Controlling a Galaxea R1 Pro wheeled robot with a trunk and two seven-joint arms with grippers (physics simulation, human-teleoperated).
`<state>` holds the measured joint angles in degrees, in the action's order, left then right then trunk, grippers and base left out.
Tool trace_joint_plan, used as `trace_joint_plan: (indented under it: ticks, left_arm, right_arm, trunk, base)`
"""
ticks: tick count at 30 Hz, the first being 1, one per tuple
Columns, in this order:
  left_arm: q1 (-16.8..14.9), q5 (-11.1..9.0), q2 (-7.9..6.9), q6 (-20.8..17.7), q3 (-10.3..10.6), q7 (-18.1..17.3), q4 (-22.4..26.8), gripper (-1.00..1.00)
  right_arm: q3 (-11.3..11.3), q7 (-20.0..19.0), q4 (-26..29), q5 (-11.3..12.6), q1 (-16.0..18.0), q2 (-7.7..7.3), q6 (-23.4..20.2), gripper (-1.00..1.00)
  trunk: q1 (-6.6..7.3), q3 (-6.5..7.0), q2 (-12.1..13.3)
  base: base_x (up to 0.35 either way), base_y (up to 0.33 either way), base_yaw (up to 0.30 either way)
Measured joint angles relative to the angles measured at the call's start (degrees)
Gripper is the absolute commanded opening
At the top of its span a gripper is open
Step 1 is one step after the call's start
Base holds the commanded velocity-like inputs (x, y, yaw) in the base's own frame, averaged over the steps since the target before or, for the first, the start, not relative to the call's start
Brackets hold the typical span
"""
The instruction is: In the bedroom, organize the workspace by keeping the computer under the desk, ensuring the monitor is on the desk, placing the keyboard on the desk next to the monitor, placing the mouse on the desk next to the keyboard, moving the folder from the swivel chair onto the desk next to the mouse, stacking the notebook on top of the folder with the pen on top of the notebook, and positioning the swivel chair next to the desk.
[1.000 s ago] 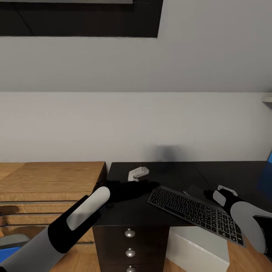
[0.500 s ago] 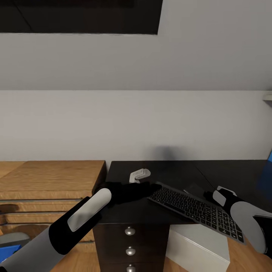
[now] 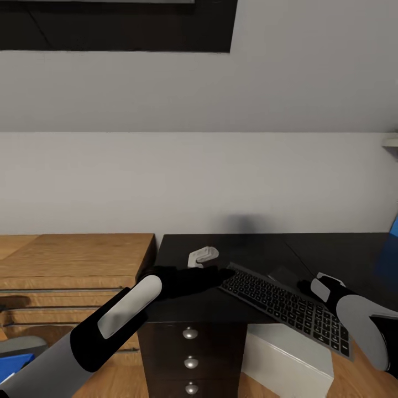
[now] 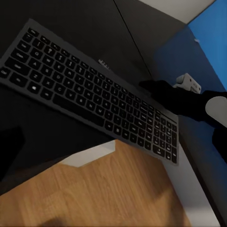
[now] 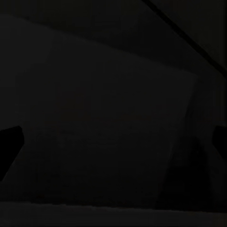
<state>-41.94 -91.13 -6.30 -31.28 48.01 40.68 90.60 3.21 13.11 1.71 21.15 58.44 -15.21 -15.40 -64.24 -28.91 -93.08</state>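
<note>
Both arms reach forward and low over the black desk [image 3: 243, 249]. The left arm stretches from lower left, forearm grey and white, its dark claw [image 3: 218, 273] lying just at the near-left corner of the keyboard [image 3: 284, 304]; whether it is open or holds anything cannot be told against the dark top. The right arm comes in from the lower right, its claw [image 3: 305, 286] at the keyboard's far right edge, its opening likewise unclear. The keyboard lies slanted, one end overhanging the desk's front edge above the white computer [image 3: 287, 362] on the floor. Its key legends are small but readable from the left wrist. The small grey-white object [image 3: 202, 255] beyond the left claw is part of the left gripper.
</note>
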Motion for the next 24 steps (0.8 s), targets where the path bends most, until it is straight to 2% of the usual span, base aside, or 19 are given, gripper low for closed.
trace_joint_plan:
  ticks: [10,16,24]
  left_arm:
    - [0.01,-0.09,0.08,0.0,0.02,0.0,-0.02,1.0]
    - [0.0,-0.09,0.16,0.0,0.01,-0.06,-0.11,1.0]
    - [0.0,-0.08,0.17,-0.05,0.09,-0.09,-0.14,1.0]
  right_arm:
    - [-0.06,0.0,-0.07,-0.03,0.0,0.08,-0.02,1.0]
    - [-0.07,0.0,-0.08,-0.07,0.0,0.23,0.05,1.0]
    - [-0.08,0.0,-0.11,-0.07,0.0,0.31,0.06,1.0]
  trunk:
    - [0.0,0.0,0.0]
    - [-0.01,0.0,0.0]
    - [0.01,0.0,0.0]
  base:
    - [-0.068,0.0,0.0]
    - [-0.173,0.0,0.0]
    - [-0.023,0.0,0.0]
